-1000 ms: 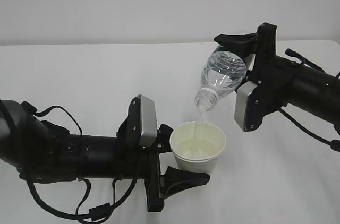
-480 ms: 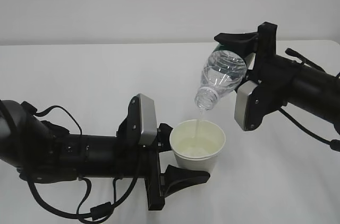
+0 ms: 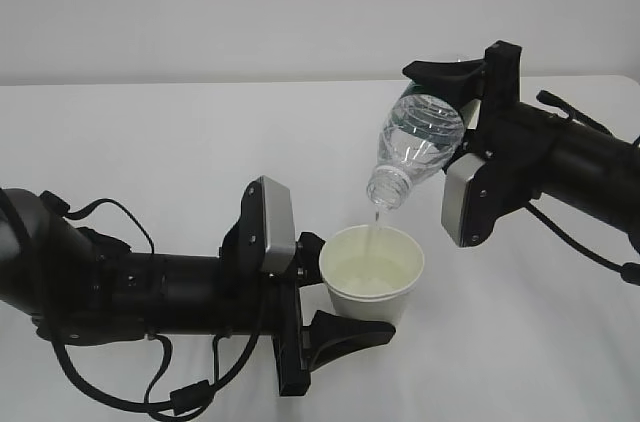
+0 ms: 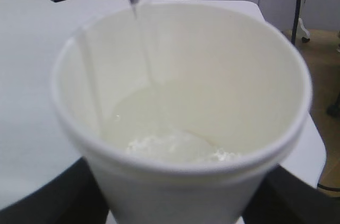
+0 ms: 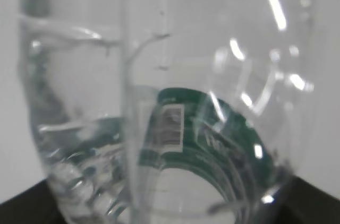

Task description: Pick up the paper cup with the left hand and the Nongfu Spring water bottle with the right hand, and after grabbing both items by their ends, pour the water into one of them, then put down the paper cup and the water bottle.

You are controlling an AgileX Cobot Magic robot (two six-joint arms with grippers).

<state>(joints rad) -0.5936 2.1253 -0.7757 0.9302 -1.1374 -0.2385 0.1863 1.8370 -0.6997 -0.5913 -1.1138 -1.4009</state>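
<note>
At lower centre of the exterior view, your left hand (image 3: 318,294) is clamped around the paper cup (image 3: 372,275), which sits upright between its fingers. At upper right, your right hand (image 3: 456,97) grips the Nongfu Spring water bottle (image 3: 415,142) by its base, mouth tilted down over the cup; the water (image 3: 375,225) falls in a thin stream into it.

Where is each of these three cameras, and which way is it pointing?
Exterior: in front, slanting down at the table; both arms show.
Left wrist: behind the left gripper, looking into the paper cup; dark gripper edges at the bottom.
Right wrist: against the bottle, looking through it; dark corners show.
Shared: cup and water stream in exterior and left wrist views.
</note>
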